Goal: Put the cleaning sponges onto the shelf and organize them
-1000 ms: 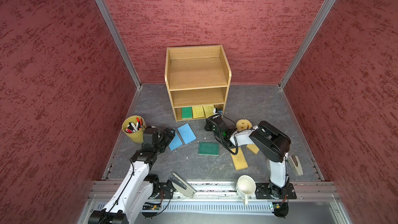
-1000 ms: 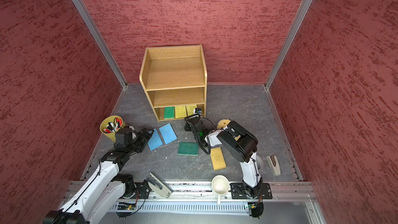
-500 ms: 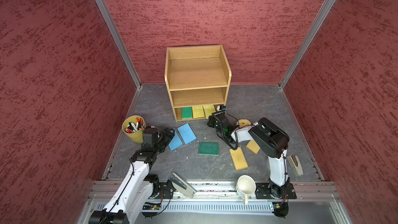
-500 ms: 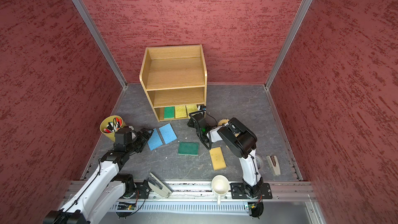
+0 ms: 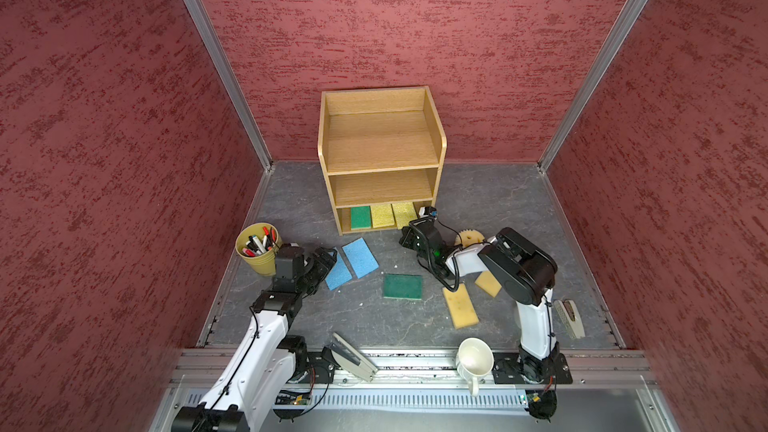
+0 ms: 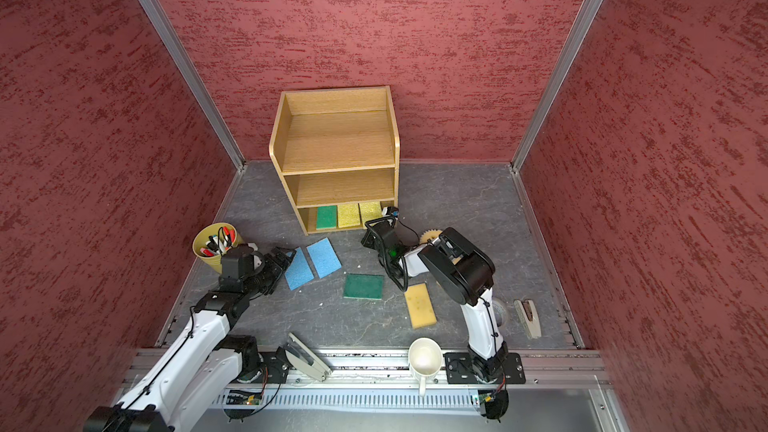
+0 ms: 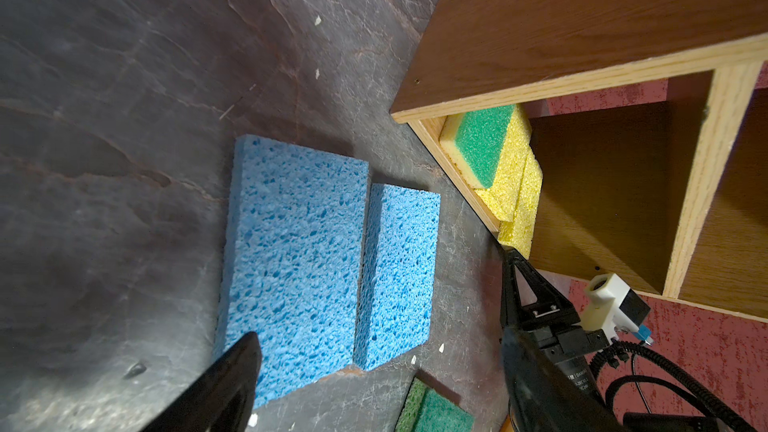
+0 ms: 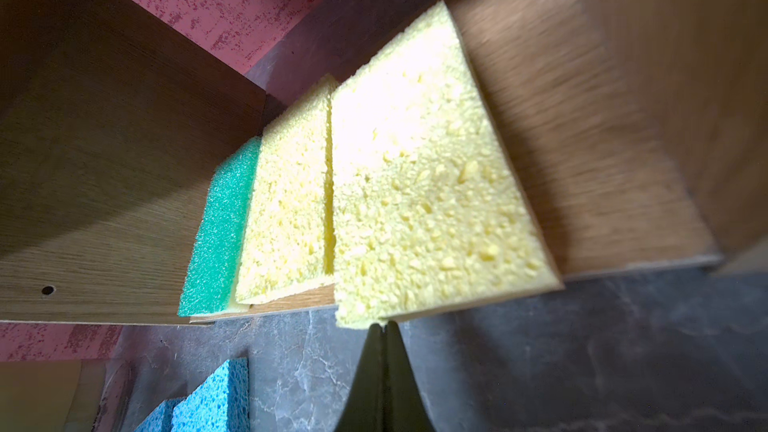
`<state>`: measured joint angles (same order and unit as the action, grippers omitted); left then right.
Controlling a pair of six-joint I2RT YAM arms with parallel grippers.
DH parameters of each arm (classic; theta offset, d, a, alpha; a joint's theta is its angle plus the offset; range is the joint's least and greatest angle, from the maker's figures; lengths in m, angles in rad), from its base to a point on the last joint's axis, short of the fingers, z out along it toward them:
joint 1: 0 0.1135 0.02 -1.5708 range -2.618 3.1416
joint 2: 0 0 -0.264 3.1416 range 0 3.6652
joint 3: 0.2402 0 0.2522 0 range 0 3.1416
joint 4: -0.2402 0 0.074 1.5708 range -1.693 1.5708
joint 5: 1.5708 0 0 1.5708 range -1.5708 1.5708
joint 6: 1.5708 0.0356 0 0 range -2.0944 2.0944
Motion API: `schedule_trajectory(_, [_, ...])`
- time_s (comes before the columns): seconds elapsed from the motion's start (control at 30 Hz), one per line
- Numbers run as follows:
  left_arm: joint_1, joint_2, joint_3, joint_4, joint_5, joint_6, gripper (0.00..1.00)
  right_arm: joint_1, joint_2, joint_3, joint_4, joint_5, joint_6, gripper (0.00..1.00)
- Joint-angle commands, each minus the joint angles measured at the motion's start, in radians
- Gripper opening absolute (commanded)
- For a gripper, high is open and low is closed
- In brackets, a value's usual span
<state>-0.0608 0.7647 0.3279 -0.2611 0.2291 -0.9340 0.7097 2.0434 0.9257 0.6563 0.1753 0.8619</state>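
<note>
The wooden shelf [image 5: 382,147] stands at the back; its bottom tier holds a green sponge [image 5: 360,218] and two yellow sponges [image 5: 381,215] [image 8: 424,201]. My right gripper [image 8: 382,326] is shut, its tips touching the front edge of the rightmost yellow sponge [image 5: 404,213]. Two blue sponges [image 5: 360,257] [image 7: 291,251] lie side by side on the floor. My left gripper [image 7: 382,392] is open and low beside them, holding nothing. A dark green sponge [image 5: 402,286], two tan sponges [image 5: 460,306] [image 5: 488,283] and a round yellow sponge [image 5: 469,237] lie on the floor.
A yellow pen cup [image 5: 257,249] stands just left of my left arm. A white mug [image 5: 475,361] and a grey stapler-like tool [image 5: 353,357] sit on the front rail, another such tool [image 5: 569,317] at the right. Red walls enclose the floor.
My right gripper has moved only slightly at the shelf's bottom tier and now touches the rightmost yellow sponge. The left arm has stayed still.
</note>
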Motion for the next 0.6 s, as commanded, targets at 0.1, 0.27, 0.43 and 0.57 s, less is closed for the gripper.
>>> schedule_trajectory(0.1, [0.010, -0.008, -0.001, 0.011, 0.003, 0.019, 0.90, -0.001, 0.040, 0.057, 0.010, 0.004, 0.025, 0.00])
schedule_trajectory(0.27, [0.014, -0.002, -0.005, 0.018, 0.007, 0.019, 0.90, -0.001, 0.054, 0.063, 0.015, 0.010, 0.034, 0.00])
schedule_trajectory(0.43, [0.018, 0.000, -0.006, 0.020, 0.010, 0.022, 0.90, -0.002, 0.040, 0.040, 0.022, 0.007, 0.040, 0.00])
schedule_trajectory(0.57, [0.020, -0.002, -0.005, 0.021, 0.015, 0.022, 0.90, -0.001, 0.010, -0.004, 0.037, 0.010, 0.057, 0.00])
